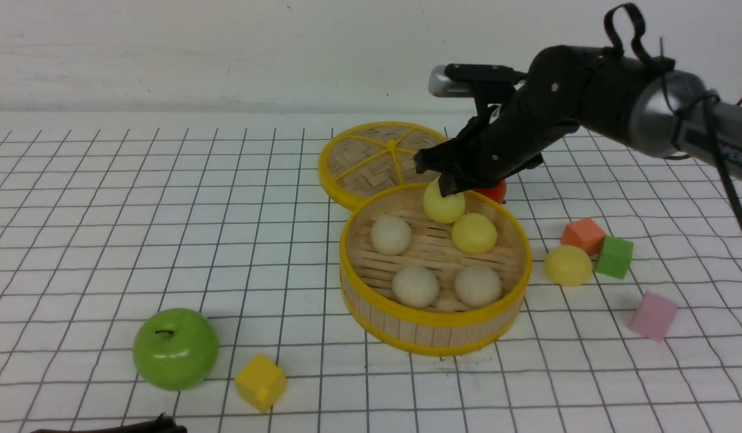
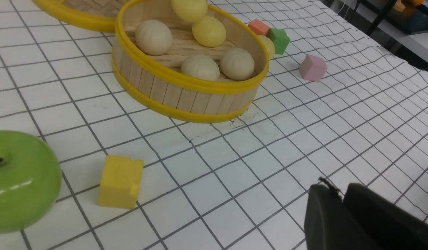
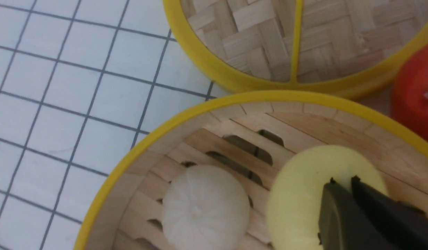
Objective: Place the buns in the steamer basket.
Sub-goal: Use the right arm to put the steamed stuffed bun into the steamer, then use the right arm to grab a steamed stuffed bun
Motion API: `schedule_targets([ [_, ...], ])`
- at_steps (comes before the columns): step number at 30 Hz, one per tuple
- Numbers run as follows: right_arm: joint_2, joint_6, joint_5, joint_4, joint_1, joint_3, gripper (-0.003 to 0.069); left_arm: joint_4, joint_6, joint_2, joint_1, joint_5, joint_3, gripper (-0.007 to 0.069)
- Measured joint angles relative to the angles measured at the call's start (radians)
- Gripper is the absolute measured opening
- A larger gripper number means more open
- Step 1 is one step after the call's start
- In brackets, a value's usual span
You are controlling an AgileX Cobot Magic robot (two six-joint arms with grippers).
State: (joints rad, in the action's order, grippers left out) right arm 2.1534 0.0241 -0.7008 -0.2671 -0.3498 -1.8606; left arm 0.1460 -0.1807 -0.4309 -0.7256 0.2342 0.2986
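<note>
Nearest to me on the gridded table (image 1: pixel 106 240) sit the yellow cube (image 1: pixel 260 382) and, just to its left, the green apple (image 1: pixel 176 347). My left gripper (image 2: pixel 340 199) shows only as a dark shape at the edge of its own wrist view, over bare grid. It is closed.

The steamer basket (image 1: pixel 434 319) stands upright mid-table. Inside it lie three cream buns (image 1: pixel 415 286), two by the near wall and one toward the left. A yellow bun (image 1: pixel 473 233) lies on the slats at the back right.

My right gripper (image 1: pixel 448 183) reaches in from the right over the basket's far rim and is closed at the top of another bun (image 1: pixel 444 203). That bun is pale yellow and sits against the far wall, just beside the yellow bun. I cannot tell whether it rests on the slats. In the right wrist view a dark finger (image 3: pixel 356 215) lies across it.

The loose bun (image 1: pixel 568 265), also pale yellow, rests on the table right of the basket, just beside the orange cube (image 1: pixel 582 236) and green cube (image 1: pixel 615 257). The pink cube (image 1: pixel 653 315) lies apart, nearer me. Behind the basket lies the flat lid (image 1: pixel 371 159), and the red ball (image 1: pixel 494 191) peeks out under the gripper.
</note>
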Motion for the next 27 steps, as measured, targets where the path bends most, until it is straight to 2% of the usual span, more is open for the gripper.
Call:
schedule_targets([
  [8, 0.059, 0.050, 0.028, -0.037, 0.000, -0.019, 0.0017, 0.000, 0.000, 0.000, 0.000, 0.000, 0.000, 0.0071],
  [11, 0.077, 0.051, 0.029, -0.024, 0.000, -0.020, 0.0051, 0.000, 0.000, 0.000, 0.000, 0.000, 0.000, 0.0071],
  [14, 0.083, 0.051, 0.032, -0.013, 0.000, -0.020, 0.0127, 0.000, 0.000, 0.000, 0.000, 0.000, 0.000, 0.0071],
  [15, 0.082, 0.046, 0.032, -0.013, 0.000, -0.022, 0.0194, 0.000, 0.000, 0.000, 0.000, 0.000, 0.000, 0.0071],
  [16, 0.080, 0.046, 0.032, -0.014, 0.000, -0.022, 0.0203, 0.000, 0.000, 0.000, 0.000, 0.000, 0.000, 0.0071],
  [17, 0.070, 0.036, 0.026, -0.019, 0.000, -0.023, 0.0292, 0.000, 0.000, 0.000, 0.000, 0.000, 0.000, 0.0071],
  [20, 0.043, 0.032, -0.002, -0.028, 0.000, -0.023, 0.0388, 0.000, 0.000, 0.000, 0.000, 0.000, 0.000, 0.0071],
  [21, -0.001, 0.038, -0.043, -0.024, 0.001, -0.023, 0.0451, 0.000, 0.000, 0.000, 0.000, 0.000, 0.000, 0.0071],
  [22, -0.032, 0.043, -0.076, -0.012, 0.002, -0.025, 0.0481, 0.000, 0.000, 0.000, 0.000, 0.000, 0.000, 0.0071],
  [23, -0.038, 0.045, -0.083, -0.005, 0.003, -0.025, 0.0489, 0.000, 0.000, 0.000, 0.000, 0.000, 0.000, 0.0071],
  [25, -0.117, 0.047, -0.197, 0.056, 0.014, -0.032, 0.0507, 0.000, 0.000, 0.000, 0.000, 0.000, 0.000, 0.0071],
  [27, -0.168, 0.038, -0.330, 0.127, 0.037, -0.034, 0.0480, 0.000, 0.000, 0.000, 0.000, 0.000, 0.000, 0.0071],
])
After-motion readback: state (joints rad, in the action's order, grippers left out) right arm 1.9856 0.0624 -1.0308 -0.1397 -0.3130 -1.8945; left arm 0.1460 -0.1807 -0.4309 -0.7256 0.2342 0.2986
